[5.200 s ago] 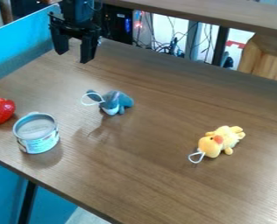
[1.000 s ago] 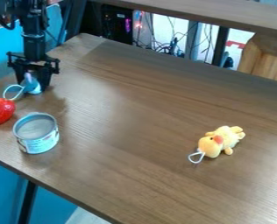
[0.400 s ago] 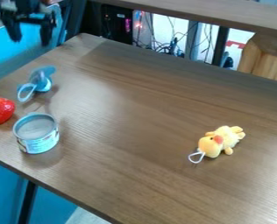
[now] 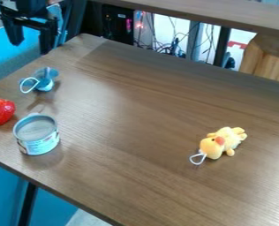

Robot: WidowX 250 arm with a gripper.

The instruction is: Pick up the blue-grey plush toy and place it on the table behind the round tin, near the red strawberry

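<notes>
My gripper hangs open at the upper left, above the table's far left corner area, with nothing between its fingers. Below it, apart from it, a small blue-grey plush toy with a white loop lies near the table's left edge. A red strawberry sits at the far left, and an opened tin can with a light label stands upright just right of and below it. On the right side lies a yellow plush duck with an orange beak and a white loop.
The brown wooden table has its left edge beside a blue panel. Behind its far edge are a dark computer case, hanging cables and a wooden box. Another brown tabletop runs along the top.
The blue-grey toy has gone from mid-table to the left side, where the gripper let go of it and rose. Since the last earlier frame the toy has tipped over slightly and the gripper has turned a little.
</notes>
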